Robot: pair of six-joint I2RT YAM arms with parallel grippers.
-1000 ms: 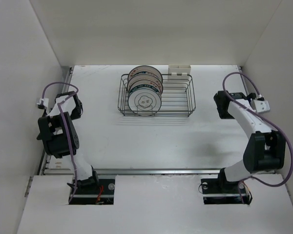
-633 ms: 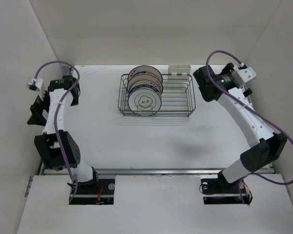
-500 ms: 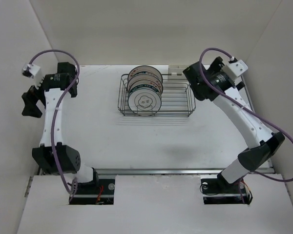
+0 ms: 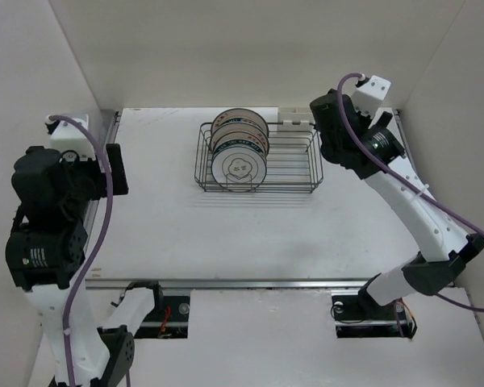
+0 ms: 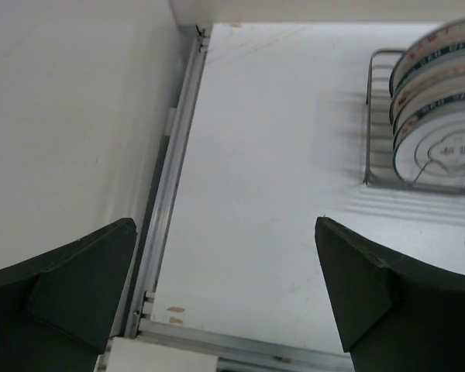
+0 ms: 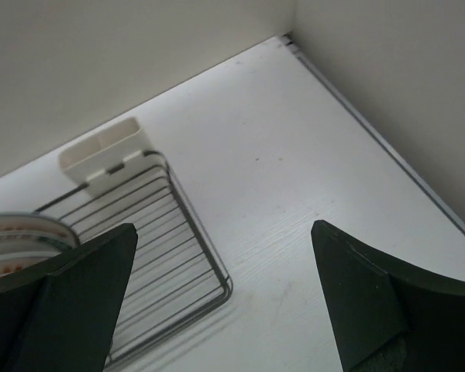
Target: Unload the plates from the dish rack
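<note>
Several white plates (image 4: 239, 149) stand on edge in the left half of the dark wire dish rack (image 4: 294, 165) at the back of the table; the front plate shows a teal rim band. My left gripper (image 5: 225, 223) hangs open high over the table's left edge, well left of the rack (image 5: 370, 116) and its plates (image 5: 442, 116), with nothing between its fingers. My right gripper (image 6: 223, 226) is open and empty above the rack's right end (image 6: 178, 232). The plates' rims (image 6: 23, 231) show at that view's left edge. In the top view the right gripper (image 4: 323, 121) hovers by the rack's back right corner.
A cream plastic holder (image 6: 105, 151) clips onto the rack's back edge. An aluminium rail (image 5: 174, 178) runs along the table's left side and another (image 4: 250, 282) along the front. White walls enclose the back, left and right.
Both arms rose from low folded poses. The right arm swung up and in toward the rack's right end; the left arm lifted high at the left edge. Both grippers stayed open.
</note>
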